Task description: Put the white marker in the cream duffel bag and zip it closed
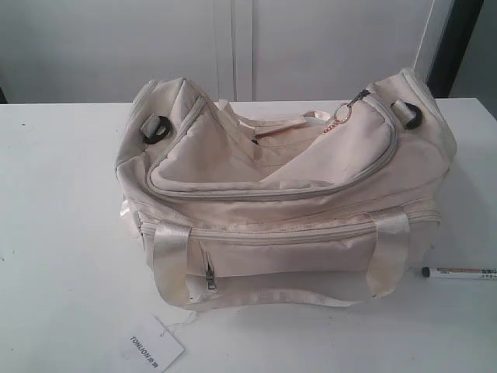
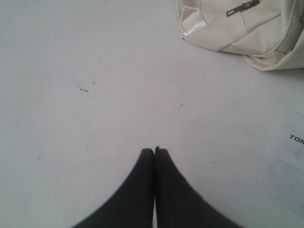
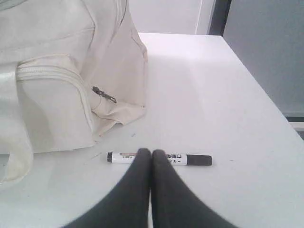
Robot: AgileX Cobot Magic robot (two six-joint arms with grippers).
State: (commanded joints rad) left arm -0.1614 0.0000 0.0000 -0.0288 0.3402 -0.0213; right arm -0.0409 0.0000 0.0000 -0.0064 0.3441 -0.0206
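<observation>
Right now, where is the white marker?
The white marker lies flat on the table at the right edge of the exterior view, just off the lower right corner of the cream duffel bag, outside it.

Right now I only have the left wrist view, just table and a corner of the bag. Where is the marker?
Observer: The white marker lies flat on the table, just off the right end of the cream duffel bag in the exterior view, not touching it.
Operator: Is the bag open on top?
Observer: It looks unzipped; the ring pull sits at that same right end.
Operator: Does the right arm have the marker?
Observer: No. The right gripper is shut and empty, its tips in front of the marker's barrel in its wrist view.
</observation>
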